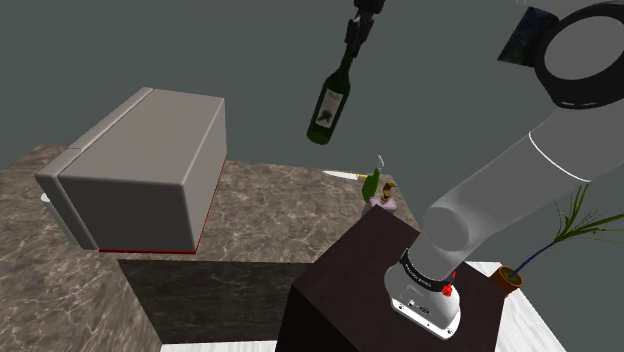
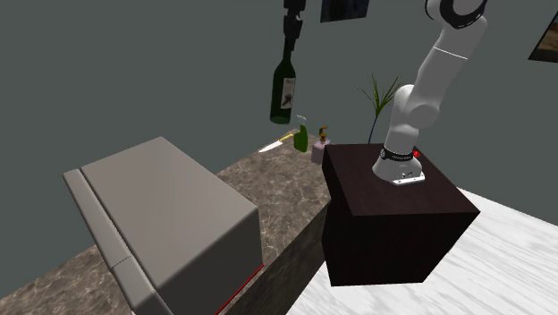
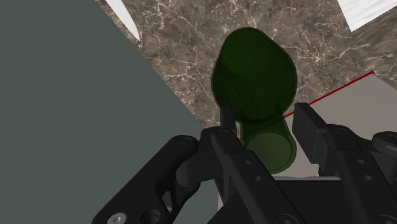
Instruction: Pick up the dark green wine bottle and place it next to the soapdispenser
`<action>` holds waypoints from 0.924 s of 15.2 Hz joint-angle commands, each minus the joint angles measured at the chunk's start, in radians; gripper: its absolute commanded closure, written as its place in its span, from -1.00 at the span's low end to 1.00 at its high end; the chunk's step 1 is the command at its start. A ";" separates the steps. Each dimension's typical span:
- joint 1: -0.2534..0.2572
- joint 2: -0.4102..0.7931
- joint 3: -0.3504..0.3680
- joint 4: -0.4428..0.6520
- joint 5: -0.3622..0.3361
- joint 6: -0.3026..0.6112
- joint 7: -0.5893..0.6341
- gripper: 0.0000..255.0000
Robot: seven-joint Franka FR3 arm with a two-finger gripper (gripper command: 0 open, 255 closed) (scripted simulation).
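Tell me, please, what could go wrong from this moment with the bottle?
1. The end effector holds the wine bottle only by its neck, high above the counter, and it hangs tilted; it might slip or swing.
2. A small green bottle stands close beside the soap dispenser; lowering the wine bottle there could knock either over.

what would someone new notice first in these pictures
A dark green wine bottle hangs tilted in mid-air, clasped at its neck by the black gripper, high above the marbled counter. On that counter, at the shoulder view's left, sits a big grey box with a red edge along its base.
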 commanded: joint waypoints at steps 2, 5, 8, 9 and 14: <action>-0.029 -0.018 -0.051 -0.011 -0.005 -0.007 -0.081 1.00; -0.055 -0.025 -0.100 -0.015 -0.011 -0.010 -0.155 1.00; -0.080 -0.022 -0.150 -0.009 -0.016 -0.015 -0.230 1.00; -0.089 -0.019 -0.167 -0.004 -0.017 -0.016 -0.255 1.00; -0.131 0.014 -0.253 0.036 -0.017 -0.026 -0.383 1.00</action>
